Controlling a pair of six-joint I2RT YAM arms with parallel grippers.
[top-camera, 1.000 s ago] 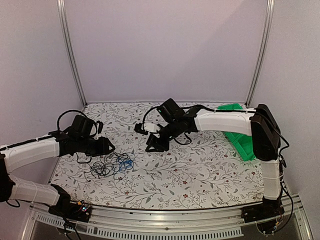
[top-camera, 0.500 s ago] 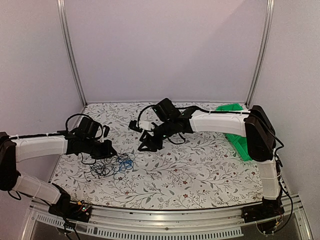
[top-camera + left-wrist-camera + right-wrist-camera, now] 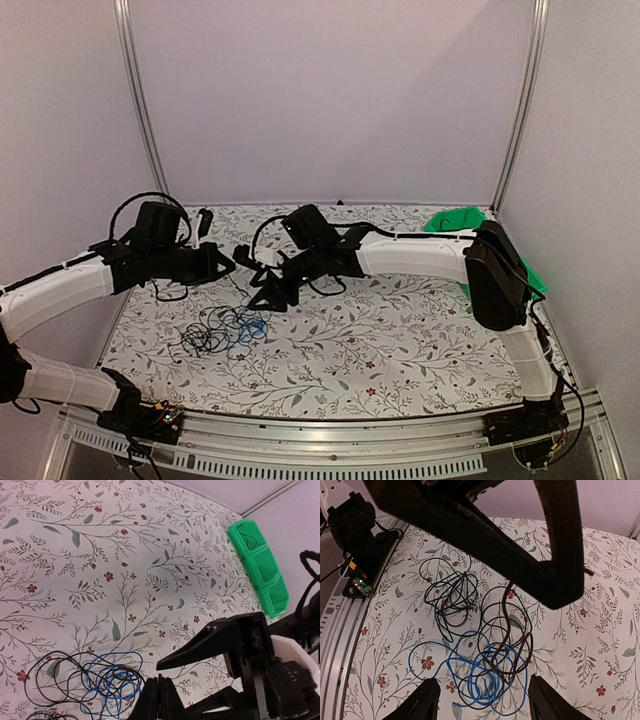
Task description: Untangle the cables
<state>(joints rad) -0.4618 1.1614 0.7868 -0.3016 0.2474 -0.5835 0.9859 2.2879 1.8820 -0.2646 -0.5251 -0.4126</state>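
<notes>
The cables [image 3: 225, 330] lie as a loose tangle of thin black wires and one blue wire on the floral table, near the left front. They also show in the left wrist view, cables [image 3: 100, 680], and in the right wrist view, cables [image 3: 480, 645]. My left gripper [image 3: 232, 263] hangs above the tangle's far side with its jaws shut [image 3: 158, 695]. One black strand [image 3: 507, 605] rises from the pile up to its fingers [image 3: 530, 565]. My right gripper [image 3: 262, 292] hovers just right of it, open [image 3: 485, 702], over the blue loops and touching nothing.
A green bin [image 3: 470, 225] sits at the table's far right, also in the left wrist view [image 3: 257, 575]. A small circuit board with a lit LED [image 3: 359, 582] sits on the front rail at the left, by the left arm's base [image 3: 130, 405].
My left gripper has shut and risen up and back from the tangle, drawing a black strand with it. The right arm has swung left toward the left gripper and its jaws have widened.
</notes>
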